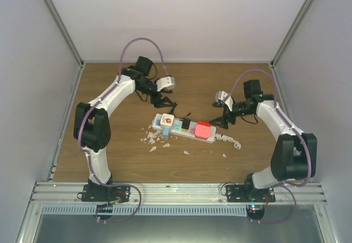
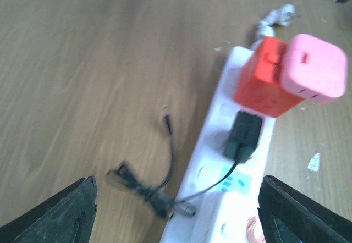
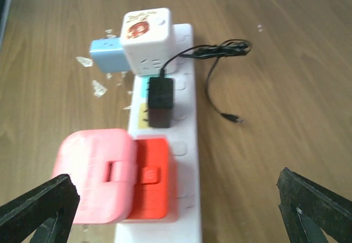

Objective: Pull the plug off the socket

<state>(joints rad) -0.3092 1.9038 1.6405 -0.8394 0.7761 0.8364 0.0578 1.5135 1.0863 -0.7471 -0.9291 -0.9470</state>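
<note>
Above the table, in the top view, a long white plastic socket strip (image 1: 181, 134) is seen lying on the brown wooden tabletop (image 1: 110, 144) between the two arms. It is crowded with adapters, and a coiled white cord (image 1: 230, 141) trails from its right end. The left gripper (image 1: 166, 103) is held just behind the strip's left end, the right gripper (image 1: 222, 120) just beside its right end. Both are spread and nothing is gripped.

Through the left wrist camera, the strip is found directly ahead of the spread fingers (image 2: 71, 213), running away from them. A small black plastic plug (image 2: 243, 136) is seated in it, ahead and slightly right, its thin black cable (image 2: 171, 154) straggling off left. Beyond it stands a bulky red-and-pink block adapter (image 2: 291, 72).

Through the right wrist camera, the same plug is seen ahead of centre, past the red-and-pink block, with a white cube adapter (image 3: 146, 37) and a pale blue adapter (image 3: 107, 53) farther on.

The black plug is judged the likeliest target: light, rigid, rather smooth, held only by pin friction. Its flat sides should be pinched, never the soft cable. The strip is probably light enough to lift with it, so a bare stretch would need pinning down.
</note>
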